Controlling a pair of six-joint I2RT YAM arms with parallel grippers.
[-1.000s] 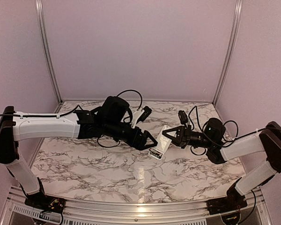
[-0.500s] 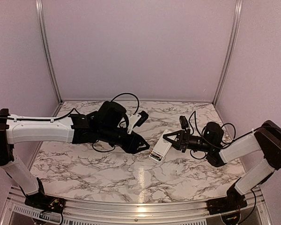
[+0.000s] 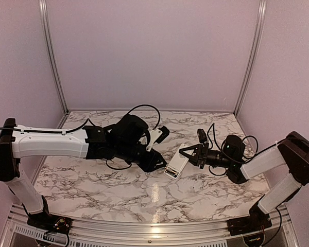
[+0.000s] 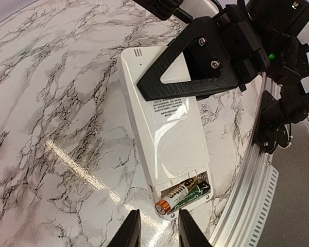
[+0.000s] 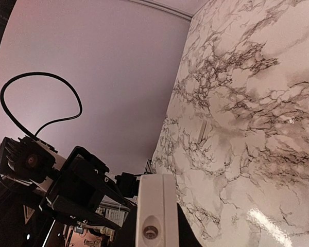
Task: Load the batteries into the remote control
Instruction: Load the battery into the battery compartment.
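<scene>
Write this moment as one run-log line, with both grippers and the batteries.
right gripper: shut on white rectangular remote control | left gripper: open, at its battery end | one orange and one green cylindrical battery: lying in open compartment

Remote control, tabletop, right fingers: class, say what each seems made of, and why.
The remote control: glossy white plastic, by its soft highlights. The tabletop: polished marble-look surface, stone or laminate unclear; it mirrors a light streak. The right fingers: matte black plastic, probably, with screws showing.
</scene>
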